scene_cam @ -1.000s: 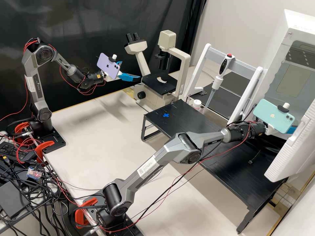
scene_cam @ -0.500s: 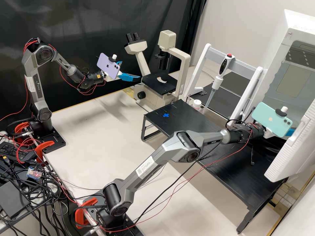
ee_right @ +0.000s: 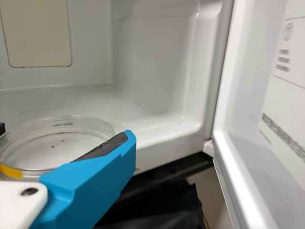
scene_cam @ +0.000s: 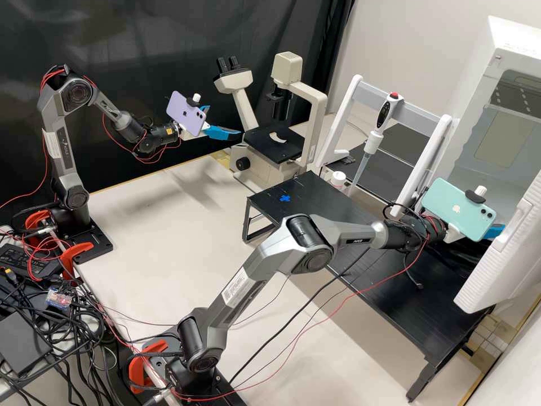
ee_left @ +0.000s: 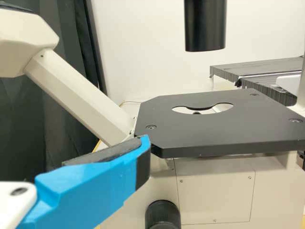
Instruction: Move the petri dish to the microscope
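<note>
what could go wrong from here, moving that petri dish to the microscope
The clear petri dish sits between the right gripper's fingers and might slip or tilt if the hold is uneven. The open door stands close beside that gripper, so an arm swinging wide could bump it. The microscope stage has a central opening, so an off-centre dish may sit badly.

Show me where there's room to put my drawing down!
The pale bench has bare room between the two arm bases and the black stand. A smaller bare patch lies on the stand beside the blue cross. It's crowded among the tangled cables, and around the right gripper and petri dish.
</note>
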